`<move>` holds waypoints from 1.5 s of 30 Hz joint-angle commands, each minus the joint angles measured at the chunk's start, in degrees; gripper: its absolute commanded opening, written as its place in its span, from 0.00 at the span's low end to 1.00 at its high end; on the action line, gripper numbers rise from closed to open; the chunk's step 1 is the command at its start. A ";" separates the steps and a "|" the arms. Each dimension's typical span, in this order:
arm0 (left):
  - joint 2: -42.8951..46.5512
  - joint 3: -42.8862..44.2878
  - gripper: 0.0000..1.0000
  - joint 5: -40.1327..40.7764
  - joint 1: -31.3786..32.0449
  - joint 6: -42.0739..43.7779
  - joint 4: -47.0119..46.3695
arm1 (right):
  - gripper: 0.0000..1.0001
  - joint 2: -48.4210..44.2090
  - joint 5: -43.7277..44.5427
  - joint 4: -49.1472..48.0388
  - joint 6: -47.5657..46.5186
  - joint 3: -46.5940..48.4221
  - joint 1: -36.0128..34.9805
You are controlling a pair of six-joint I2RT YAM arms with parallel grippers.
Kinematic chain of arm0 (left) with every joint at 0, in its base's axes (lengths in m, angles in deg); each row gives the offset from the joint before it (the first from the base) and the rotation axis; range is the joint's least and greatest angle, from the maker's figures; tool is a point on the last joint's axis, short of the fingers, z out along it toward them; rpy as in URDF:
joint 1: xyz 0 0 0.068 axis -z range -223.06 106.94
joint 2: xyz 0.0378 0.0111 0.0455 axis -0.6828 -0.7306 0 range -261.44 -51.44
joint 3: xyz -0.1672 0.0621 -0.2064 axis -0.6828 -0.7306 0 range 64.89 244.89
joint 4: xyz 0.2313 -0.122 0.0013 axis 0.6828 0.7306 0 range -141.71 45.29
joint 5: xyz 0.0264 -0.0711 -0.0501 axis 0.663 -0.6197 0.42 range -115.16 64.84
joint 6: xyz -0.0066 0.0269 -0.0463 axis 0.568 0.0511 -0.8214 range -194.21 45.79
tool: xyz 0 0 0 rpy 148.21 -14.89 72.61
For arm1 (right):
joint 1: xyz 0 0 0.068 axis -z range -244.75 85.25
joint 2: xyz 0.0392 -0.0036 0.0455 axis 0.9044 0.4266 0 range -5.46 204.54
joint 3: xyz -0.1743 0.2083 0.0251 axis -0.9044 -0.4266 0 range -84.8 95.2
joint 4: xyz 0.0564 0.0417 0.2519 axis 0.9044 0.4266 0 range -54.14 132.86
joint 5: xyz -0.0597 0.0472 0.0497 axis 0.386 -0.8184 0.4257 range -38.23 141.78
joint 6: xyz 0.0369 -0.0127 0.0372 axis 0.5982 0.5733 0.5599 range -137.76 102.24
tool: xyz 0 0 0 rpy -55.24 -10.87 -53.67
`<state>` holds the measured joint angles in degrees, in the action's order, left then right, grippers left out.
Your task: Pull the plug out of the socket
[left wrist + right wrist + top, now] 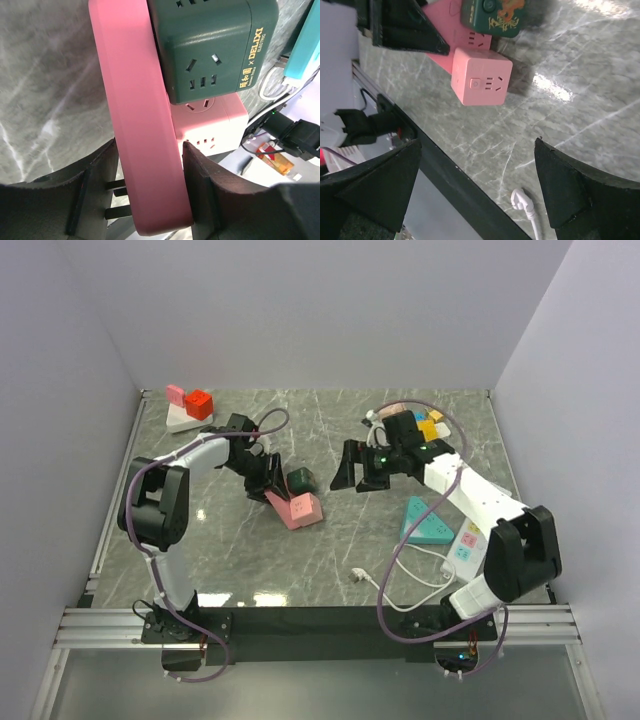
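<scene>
Top external view
- No legible writing.
- Table: grey marble-pattern top with pale veins, glossy.
- Left gripper: arm stretched towards mid-table, jaws clamped on the pink socket strip, a flat slab lying left of centre.
- Green cube adapter: seated on the strip, just beside the gripper.
- Right gripper: arm bent at the elbow, jaws spread wide and holding nothing, near the green cube but apart from it.
- Teal triangular power strip and white power strip with coloured buttons: on the right side.
- Loose white plug: on its cable near the front edge.

Left wrist view
- Gold print on the green cube reads "X DELIXI ELECTRIC", preceded by small Chinese characters I cannot read.
- Cube: matt dark green plastic, rounded edges, socket holes on two faces.
- Pink cube adapter: paler pink, socket holes showing, directly beside the green cube against the same strip face.
- Strip: smooth, rounded edge, pressed between both black fingers.
- Metal prongs: two flat blades projecting from the strip's back.

Right wrist view
- Green cube's top bears a gold dragon-like motif; no readable text.
- Pink cube shows a square button beside its socket holes.
- Both black triangular fingers stand far apart over bare marble, the white plug below them
</scene>
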<state>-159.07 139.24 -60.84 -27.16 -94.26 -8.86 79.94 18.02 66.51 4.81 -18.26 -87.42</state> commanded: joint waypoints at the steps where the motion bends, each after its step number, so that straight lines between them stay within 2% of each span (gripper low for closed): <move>1: -0.64 3.17 0.26 -0.61 0.10 3.44 0.48 | 1.00 3.09 0.36 -2.97 -2.88 1.92 -3.33; 9: -1.70 1.16 0.24 -1.94 0.10 3.09 -1.81 | 1.00 10.74 1.24 -17.71 6.43 -1.77 -9.40; 17: -1.61 0.10 0.21 -2.29 0.10 2.48 -2.86 | 1.00 18.03 6.60 -19.32 9.07 -0.36 -10.99; 22: -1.70 -0.78 0.21 -2.55 0.10 2.04 -3.56 | 1.00 20.94 5.20 -21.51 9.95 -0.19 -11.16; 26: -1.88 -0.78 0.21 -3.25 0.10 1.51 -4.00 | 0.93 24.01 -1.46 -25.11 12.06 -0.18 -11.16; 30: -1.61 -0.52 0.21 -3.60 0.01 0.89 -4.62 | 0.79 25.25 -5.44 -29.59 14.78 -1.15 -11.42; 35: -1.35 -0.08 0.22 -3.79 0.09 -0.33 -5.32 | 0.61 26.30 -8.07 -30.57 16.10 -2.29 -11.42; 36: -0.74 0.27 0.27 -2.65 0.01 -0.86 -5.32 | 0.48 26.30 -8.34 -30.57 16.54 -2.21 -11.42; 37: -0.21 0.45 0.30 1.36 0.01 -2.34 -5.32 | 0.42 26.30 -8.60 -31.96 16.81 -2.21 -11.34; 38: 1.27 0.71 0.34 4.36 -0.34 -3.49 -5.32 | 0.26 26.04 -8.69 -31.89 17.16 -2.12 -11.42; 39: 2.24 0.89 0.41 7.70 -0.78 -4.89 -5.15 | 0.19 25.95 -8.61 -31.80 17.94 -2.03 -11.42; 40: 3.30 0.89 0.45 14.52 -1.13 -7.87 -4.97 | 0.12 25.69 -8.43 -31.71 18.39 -1.60 -11.34; 41: 4.61 0.28 0.48 17.11 -1.57 -9.55 -5.32 | 0.03 25.43 -8.08 -31.54 18.91 -1.51 -11.34; 42: 7.76 -0.25 0.54 20.09 -2.53 -11.39 -5.50 | 0.00 25.25 -7.73 -31.53 20.48 -1.33 -11.34; 45: 13.74 -2.36 0.66 29.07 -2.89 -16.94 -6.02 | 0.00 24.81 -7.38 -32.24 24.35 -0.80 -11.08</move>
<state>-153.85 137.65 -48.23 -27.84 -103.79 -11.77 105.54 12.51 35.34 24.98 -19.85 -98.27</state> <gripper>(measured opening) 0.633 0.716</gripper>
